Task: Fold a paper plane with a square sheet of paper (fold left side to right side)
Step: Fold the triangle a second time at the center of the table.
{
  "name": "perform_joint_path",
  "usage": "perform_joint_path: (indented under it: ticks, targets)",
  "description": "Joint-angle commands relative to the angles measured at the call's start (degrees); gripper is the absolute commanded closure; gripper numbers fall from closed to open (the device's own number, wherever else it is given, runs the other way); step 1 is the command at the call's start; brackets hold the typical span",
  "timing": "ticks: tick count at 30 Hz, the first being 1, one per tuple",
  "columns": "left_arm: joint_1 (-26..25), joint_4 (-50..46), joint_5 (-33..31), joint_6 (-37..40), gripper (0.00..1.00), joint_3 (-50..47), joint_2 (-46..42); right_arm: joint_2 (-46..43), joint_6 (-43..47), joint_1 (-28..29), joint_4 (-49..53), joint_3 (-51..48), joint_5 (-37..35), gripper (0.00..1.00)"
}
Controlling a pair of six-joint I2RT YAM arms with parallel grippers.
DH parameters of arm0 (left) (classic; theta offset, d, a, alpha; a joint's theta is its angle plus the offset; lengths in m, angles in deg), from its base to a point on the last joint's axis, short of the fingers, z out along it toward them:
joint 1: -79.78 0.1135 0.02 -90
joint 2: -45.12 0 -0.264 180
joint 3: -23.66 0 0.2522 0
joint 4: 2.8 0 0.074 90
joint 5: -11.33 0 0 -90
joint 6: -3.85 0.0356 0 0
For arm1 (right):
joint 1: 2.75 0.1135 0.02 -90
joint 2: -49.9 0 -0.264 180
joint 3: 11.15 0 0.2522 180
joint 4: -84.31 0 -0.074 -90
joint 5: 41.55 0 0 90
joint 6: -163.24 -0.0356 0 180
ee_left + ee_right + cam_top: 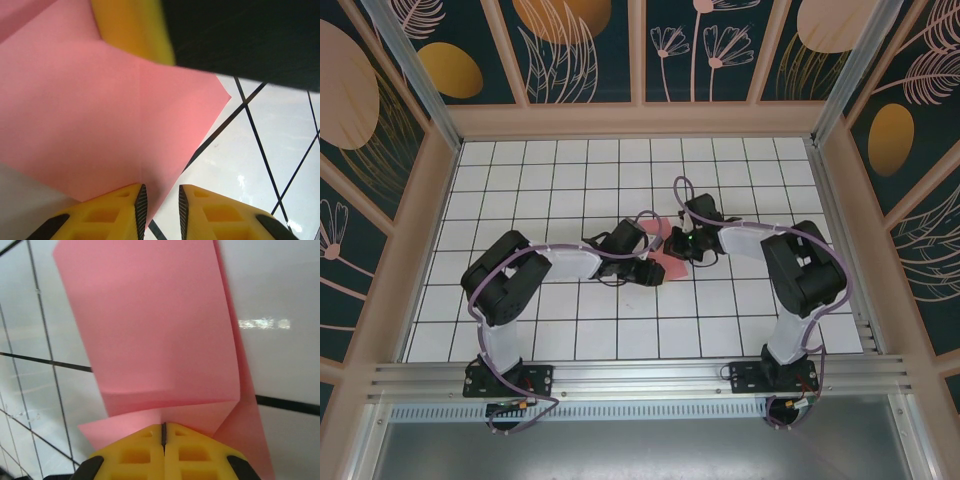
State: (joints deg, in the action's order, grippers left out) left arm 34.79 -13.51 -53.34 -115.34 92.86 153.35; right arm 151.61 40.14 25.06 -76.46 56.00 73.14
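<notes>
Fold in hand; the square sheet of paper [672, 268] is lying mid-table [570, 330] between both arms.
Right gripper [163, 426], jaws together, is pinching a raised flap of it; left gripper [161, 192], jaws slightly apart, is nosing its edge; risk: sheet sliding, crease skewing, if pressure eases.

Right hand [163, 432] closed, tips meeting folded pink paper [160, 330] on grid table [280, 300].

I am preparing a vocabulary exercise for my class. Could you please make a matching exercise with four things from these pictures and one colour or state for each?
Things:
1. sheet of paper
2. left gripper
3. right gripper
4. table

Colour or state:
a. jaws closed together
b. white tiles, black lines
c. pink, folded
d. jaws a little apart

Pairs: 1-c, 2-d, 3-a, 4-b.
</notes>
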Motion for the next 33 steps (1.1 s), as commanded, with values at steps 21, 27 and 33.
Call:
perform_joint_path:
  ticks: [21,27,33]
  targets:
    - [-0.01,-2.61,-2.83,0.38,0.73,-3.64,0.46,1.79,-4.2,4.82,-4.85,-4.3,0.14,0.98]
    - [0.04,-3.05,-3.78,0.23,0.73,-4.35,0.69,2.83,-0.96,4.03,-1.67,-3.23,-5.51,0.97]
    - [0.02,-2.54,-3.9,0.06,0.74,-5.08,1.2,2.35,1.14,1.18,-2.69,-3.23,-7.44,0.97]
